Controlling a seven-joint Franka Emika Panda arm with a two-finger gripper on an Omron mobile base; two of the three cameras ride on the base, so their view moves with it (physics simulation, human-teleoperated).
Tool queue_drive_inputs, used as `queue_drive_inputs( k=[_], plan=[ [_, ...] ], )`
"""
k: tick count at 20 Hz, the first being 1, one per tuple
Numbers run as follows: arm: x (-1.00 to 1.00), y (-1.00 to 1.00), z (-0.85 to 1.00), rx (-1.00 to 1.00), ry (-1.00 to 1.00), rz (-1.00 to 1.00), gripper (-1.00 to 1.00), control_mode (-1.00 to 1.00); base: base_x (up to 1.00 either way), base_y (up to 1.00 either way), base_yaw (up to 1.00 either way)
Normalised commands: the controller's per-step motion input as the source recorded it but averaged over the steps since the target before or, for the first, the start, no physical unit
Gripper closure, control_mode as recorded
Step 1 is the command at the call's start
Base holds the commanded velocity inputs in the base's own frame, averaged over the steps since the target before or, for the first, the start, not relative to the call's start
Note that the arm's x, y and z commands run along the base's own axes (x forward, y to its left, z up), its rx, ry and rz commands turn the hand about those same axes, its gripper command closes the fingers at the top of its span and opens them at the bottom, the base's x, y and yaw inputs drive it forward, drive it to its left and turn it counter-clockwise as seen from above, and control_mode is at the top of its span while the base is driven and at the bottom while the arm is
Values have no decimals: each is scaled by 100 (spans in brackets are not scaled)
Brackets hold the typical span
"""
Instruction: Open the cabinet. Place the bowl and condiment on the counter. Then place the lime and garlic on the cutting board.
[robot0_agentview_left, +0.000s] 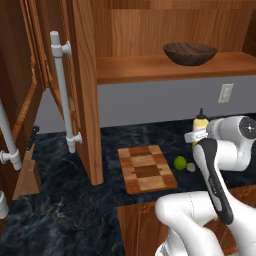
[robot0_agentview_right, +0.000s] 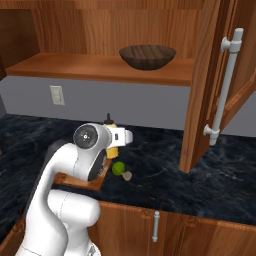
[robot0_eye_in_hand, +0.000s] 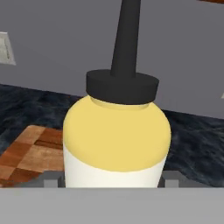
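The cabinet (robot0_agentview_left: 85, 90) stands open, and the dark brown bowl (robot0_agentview_left: 190, 52) (robot0_agentview_right: 147, 56) sits on its shelf. My gripper (robot0_agentview_left: 195, 136) (robot0_agentview_right: 120, 137) (robot0_eye_in_hand: 111, 181) is shut on the yellow condiment (robot0_agentview_left: 201, 122) (robot0_agentview_right: 113, 149) (robot0_eye_in_hand: 116, 135), holding it upright just over the counter (robot0_agentview_left: 65, 210) (robot0_agentview_right: 200, 180); whether its base touches the stone is hidden. The lime (robot0_agentview_left: 180, 162) (robot0_agentview_right: 118, 168) and the garlic (robot0_agentview_left: 191, 167) (robot0_agentview_right: 128, 175) lie side by side on the counter, just right of the cutting board (robot0_agentview_left: 146, 169) (robot0_agentview_right: 80, 181) (robot0_eye_in_hand: 30, 153).
The open cabinet door with its grey bar handle (robot0_agentview_left: 65, 90) (robot0_agentview_right: 225, 90) juts out over the counter. A wall outlet (robot0_agentview_left: 226, 93) (robot0_agentview_right: 57, 95) is on the grey backsplash. Low cabinet fronts (robot0_agentview_right: 160, 227) run below the counter edge.
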Motion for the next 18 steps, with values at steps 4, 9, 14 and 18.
queue_drive_inputs(
  k=[4,9,14,18],
  plan=[
    [91,-21,-37,-1,0,0,100,-100,0,0,0],
    [77,-37,-12,0,0,4,100,-100,0,0,0],
    [80,-24,-18,0,0,10,100,-100,0,0,0],
    [80,-1,-22,0,2,12,100,-100,0,0,0]
  ],
)
